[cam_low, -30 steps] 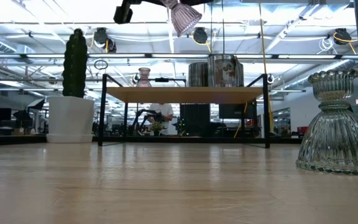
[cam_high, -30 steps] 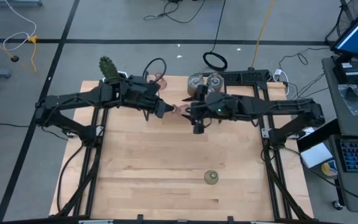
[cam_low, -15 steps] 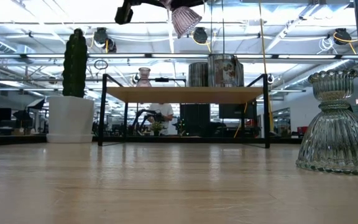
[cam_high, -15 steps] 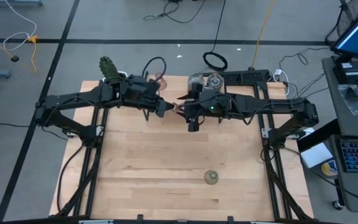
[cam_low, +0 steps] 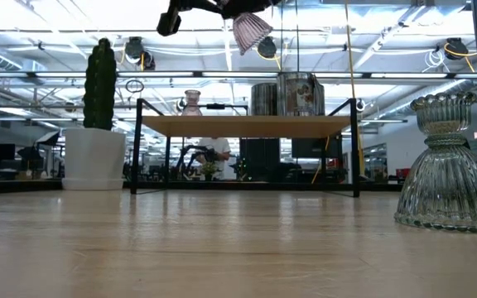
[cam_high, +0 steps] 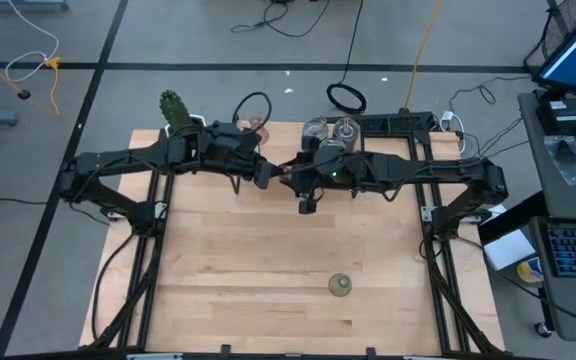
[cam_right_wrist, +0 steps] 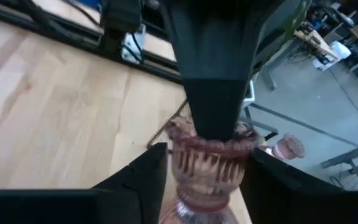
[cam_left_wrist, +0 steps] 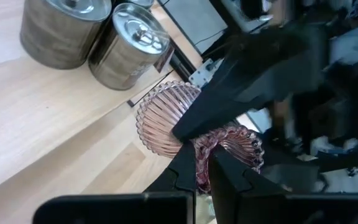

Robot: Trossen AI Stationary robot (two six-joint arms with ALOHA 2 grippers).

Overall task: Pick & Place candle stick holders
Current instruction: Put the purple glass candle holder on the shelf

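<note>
Mid-air handover of a pink holder [cam_left_wrist: 166,118].
Our left gripper [cam_left_wrist: 202,163] pinches it shut; our right gripper [cam_right_wrist: 197,168] straddles it, part-open, and must clamp next.

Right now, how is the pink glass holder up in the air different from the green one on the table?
The pink holder hangs high above the table, gripped by the left gripper; the green holder stands on the table, untouched. The pink holder is tipped over; the green one stands upright. Both are ribbed glass.
</note>
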